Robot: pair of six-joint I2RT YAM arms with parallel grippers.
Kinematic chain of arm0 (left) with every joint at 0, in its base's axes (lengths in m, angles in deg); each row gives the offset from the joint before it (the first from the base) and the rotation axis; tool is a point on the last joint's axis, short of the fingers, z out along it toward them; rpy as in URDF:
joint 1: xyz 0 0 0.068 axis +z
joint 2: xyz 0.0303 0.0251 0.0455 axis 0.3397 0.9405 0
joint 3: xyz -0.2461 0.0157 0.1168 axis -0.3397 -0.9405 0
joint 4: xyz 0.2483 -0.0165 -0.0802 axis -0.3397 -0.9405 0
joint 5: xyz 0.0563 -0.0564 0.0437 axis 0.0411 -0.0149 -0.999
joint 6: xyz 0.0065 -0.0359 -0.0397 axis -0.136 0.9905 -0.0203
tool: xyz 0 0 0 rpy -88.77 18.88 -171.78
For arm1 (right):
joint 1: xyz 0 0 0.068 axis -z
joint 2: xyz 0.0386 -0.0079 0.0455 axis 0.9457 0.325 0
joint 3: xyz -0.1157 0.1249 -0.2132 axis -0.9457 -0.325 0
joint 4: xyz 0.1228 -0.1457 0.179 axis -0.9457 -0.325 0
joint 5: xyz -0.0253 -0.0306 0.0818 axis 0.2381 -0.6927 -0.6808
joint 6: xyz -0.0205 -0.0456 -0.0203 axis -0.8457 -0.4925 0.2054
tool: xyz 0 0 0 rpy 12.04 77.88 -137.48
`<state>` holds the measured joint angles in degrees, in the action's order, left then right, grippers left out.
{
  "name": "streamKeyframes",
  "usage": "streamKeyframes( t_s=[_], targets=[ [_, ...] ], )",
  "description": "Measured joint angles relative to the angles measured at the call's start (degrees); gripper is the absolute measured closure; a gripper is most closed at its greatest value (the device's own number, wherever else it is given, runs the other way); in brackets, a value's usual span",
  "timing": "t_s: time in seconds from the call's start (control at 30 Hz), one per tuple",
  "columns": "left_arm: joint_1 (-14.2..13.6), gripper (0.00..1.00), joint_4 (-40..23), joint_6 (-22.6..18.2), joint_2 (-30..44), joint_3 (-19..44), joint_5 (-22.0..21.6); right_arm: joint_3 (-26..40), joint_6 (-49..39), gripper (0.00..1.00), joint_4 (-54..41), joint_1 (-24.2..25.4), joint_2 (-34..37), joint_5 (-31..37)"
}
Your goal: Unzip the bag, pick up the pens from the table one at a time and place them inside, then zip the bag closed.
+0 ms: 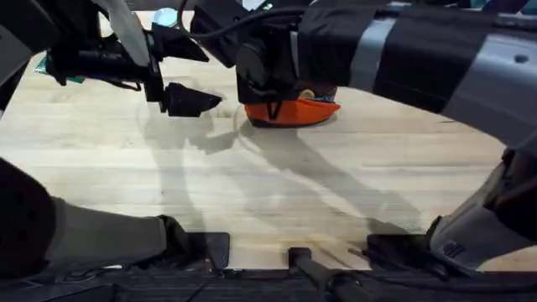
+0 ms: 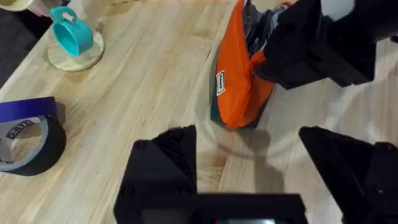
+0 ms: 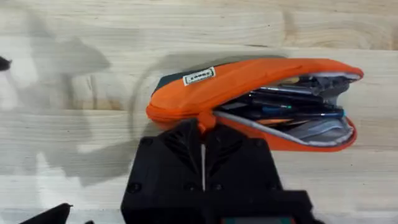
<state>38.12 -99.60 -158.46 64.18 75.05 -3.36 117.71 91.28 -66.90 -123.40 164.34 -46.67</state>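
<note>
Two of the three steps look done: the bag [image 3: 249,81] is unzipped and several pens [image 3: 292,106] lie inside its gaping mouth, so I judge that only the zipping shut is left.

Nearest the right wrist camera, the right gripper [image 3: 202,155] has its black fingers pressed together on the small orange zipper pull [image 3: 205,120], right at the seam of the bag. Just past the fingers the orange fabric rises. The stretch by the white label [image 3: 199,76] looks closed, while the part beyond the pull towards the other end stands open, grey lining showing around the pens. Closing would mean drawing the pull along the seam towards that open end.

From overhead, the bag [image 1: 298,111] rests on the table [image 1: 277,193] towards its far side, partly under the right gripper [image 1: 268,84], which comes down on it from above. The left gripper [image 1: 189,99] hangs just beside the bag, apart from it and holding nothing. In its own wrist view its fingers [image 2: 165,155] are spread wide, the bag [image 2: 236,87] a little ahead of them with the right gripper [image 2: 311,50] on it. It looks placed to steady the bag.

Farther off on the table lie a roll of tape [image 2: 28,140] and a teal cup [image 2: 71,34], well apart from the bag
</note>
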Motion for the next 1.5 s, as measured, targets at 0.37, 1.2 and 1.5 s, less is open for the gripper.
streamKeyframes(
  t_s=[0.37,1.2,1.5],
  targets=[
    [0.00,0.005,1.87,-0.04,3.32,0.00,3.65,0.00,0.00,0.971,0.00,0.01,0.00,0.01],
    [-9.42,0.064,8.10,-2.82,20.41,0.00,12.24,0.00,0.00,0.970,0.00,0.00,0.00,0.01],
    [-12.31,0.155,8.91,-2.84,20.41,0.00,11.64,0.00,0.00,0.970,0.00,0.00,0.00,0.01]
  ],
)
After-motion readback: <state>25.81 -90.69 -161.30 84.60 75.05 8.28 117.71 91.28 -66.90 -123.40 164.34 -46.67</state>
